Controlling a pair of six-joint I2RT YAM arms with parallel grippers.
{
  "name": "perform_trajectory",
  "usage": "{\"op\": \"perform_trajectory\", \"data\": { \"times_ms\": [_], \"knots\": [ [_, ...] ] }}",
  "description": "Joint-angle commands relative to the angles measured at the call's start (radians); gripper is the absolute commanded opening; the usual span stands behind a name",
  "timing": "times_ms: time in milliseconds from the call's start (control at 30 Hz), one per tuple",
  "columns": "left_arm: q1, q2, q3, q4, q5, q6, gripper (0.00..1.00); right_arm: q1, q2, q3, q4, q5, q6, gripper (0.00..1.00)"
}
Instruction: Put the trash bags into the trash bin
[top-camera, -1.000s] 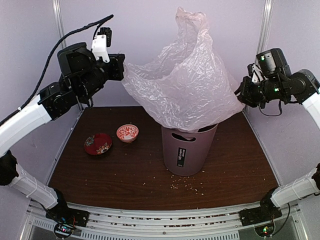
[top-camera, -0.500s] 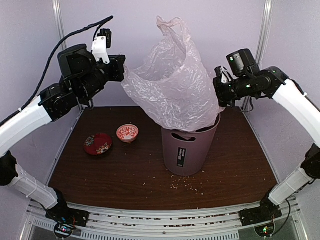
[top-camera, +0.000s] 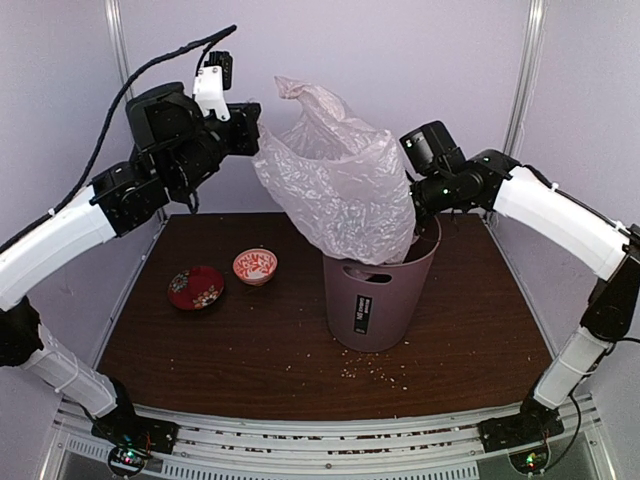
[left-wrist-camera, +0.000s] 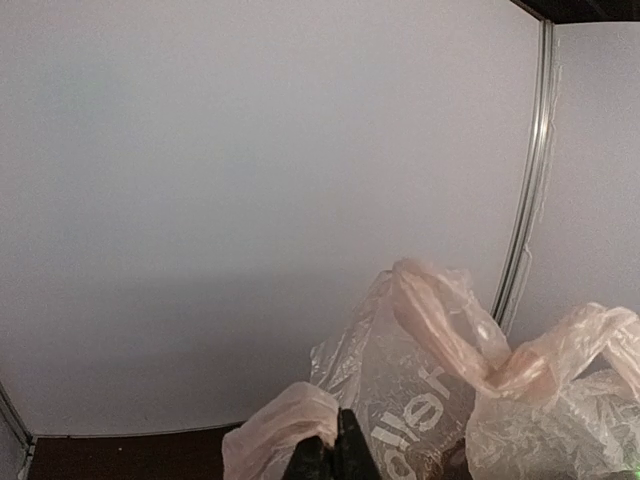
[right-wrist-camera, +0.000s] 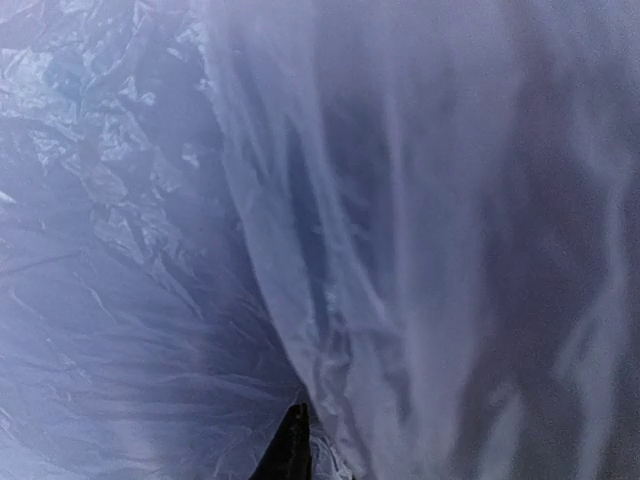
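Right gripper (top-camera: 415, 203) swung toward left gripper (top-camera: 254, 128); both pinch trash bag (top-camera: 335, 190); its bottom in trash bin (top-camera: 385, 300) below, bulk outside.

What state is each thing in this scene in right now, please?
trash bag: held up, bottom tucked into the bin, most of it above the rim.
trash bin: upright, open.
left hand: shut on the bag's edge.
right hand: shut on the bag's other side, near the bin's rim.
dark red bowl: upright on the table.
red-and-white bowl: upright, beside it.
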Motion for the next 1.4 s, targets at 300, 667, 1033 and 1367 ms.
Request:
{"op": "perform_trajectory", "data": {
  "times_ms": [300, 667, 1033, 1367],
  "knots": [
    [0.007, 0.048, -0.058, 0.112, 0.11, -0.045, 0.0, -0.023, -0.094, -0.031, -0.028, 0.038, 0.029, 0.23],
    [0.015, 0.056, -0.061, 0.128, 0.078, 0.031, 0.0, -0.048, -0.203, -0.009, -0.14, 0.072, 0.023, 0.35],
    [0.061, 0.069, 0.002, 0.085, 0.086, 0.073, 0.0, -0.146, -0.19, 0.114, -0.163, 0.077, -0.013, 0.35],
    [0.065, 0.139, 0.084, 0.074, 0.115, 0.078, 0.0, -0.203, -0.106, 0.151, -0.125, 0.147, -0.073, 0.3]
  ]
}}
